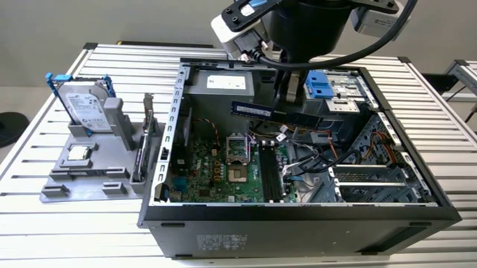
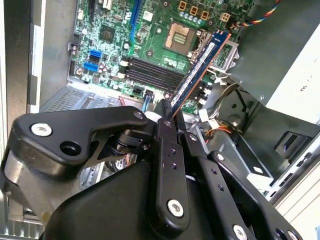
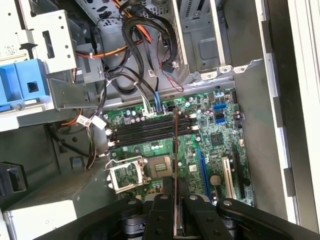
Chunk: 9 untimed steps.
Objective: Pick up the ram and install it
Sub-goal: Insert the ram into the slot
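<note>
The gripper (image 1: 282, 106) hung over the open computer case (image 1: 298, 223), its jaws closed down narrowly on the ram (image 1: 252, 109) — pinched near its middle, the stick jutting out toward the exterior view's left and right. In the second wrist view the ram (image 2: 200, 67) reached out from the fingertips (image 2: 165, 107) above the green motherboard (image 2: 165, 30), held apart from the black memory slots (image 2: 150, 70). In the first wrist view the ram (image 3: 175, 150) showed edge-on — a thin line crossing those slots. On the slatted table (image 1: 44, 234), at the exterior view's left, a hard drive (image 1: 84, 109) stood in a grey holder (image 1: 97, 173)
</note>
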Tool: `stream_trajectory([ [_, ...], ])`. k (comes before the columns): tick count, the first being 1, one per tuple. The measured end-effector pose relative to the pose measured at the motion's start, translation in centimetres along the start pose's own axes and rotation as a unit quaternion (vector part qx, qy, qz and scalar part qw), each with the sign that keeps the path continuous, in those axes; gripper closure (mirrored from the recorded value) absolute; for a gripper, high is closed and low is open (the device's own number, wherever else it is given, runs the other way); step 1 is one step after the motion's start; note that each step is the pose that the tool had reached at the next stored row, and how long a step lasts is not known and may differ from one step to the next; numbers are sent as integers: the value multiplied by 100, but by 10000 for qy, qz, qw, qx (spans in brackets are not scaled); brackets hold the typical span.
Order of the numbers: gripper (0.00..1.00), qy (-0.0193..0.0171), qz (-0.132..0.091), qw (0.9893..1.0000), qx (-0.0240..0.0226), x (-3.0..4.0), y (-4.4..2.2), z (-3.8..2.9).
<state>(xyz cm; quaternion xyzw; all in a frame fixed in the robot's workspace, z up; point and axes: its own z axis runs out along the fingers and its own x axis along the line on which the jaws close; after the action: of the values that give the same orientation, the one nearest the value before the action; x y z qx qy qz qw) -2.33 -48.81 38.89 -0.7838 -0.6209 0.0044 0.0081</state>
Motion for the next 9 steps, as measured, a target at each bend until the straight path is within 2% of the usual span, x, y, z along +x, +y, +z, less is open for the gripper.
stream_trajectory([
  [9,100,3,196,9998,-1,-1,0,0],
])
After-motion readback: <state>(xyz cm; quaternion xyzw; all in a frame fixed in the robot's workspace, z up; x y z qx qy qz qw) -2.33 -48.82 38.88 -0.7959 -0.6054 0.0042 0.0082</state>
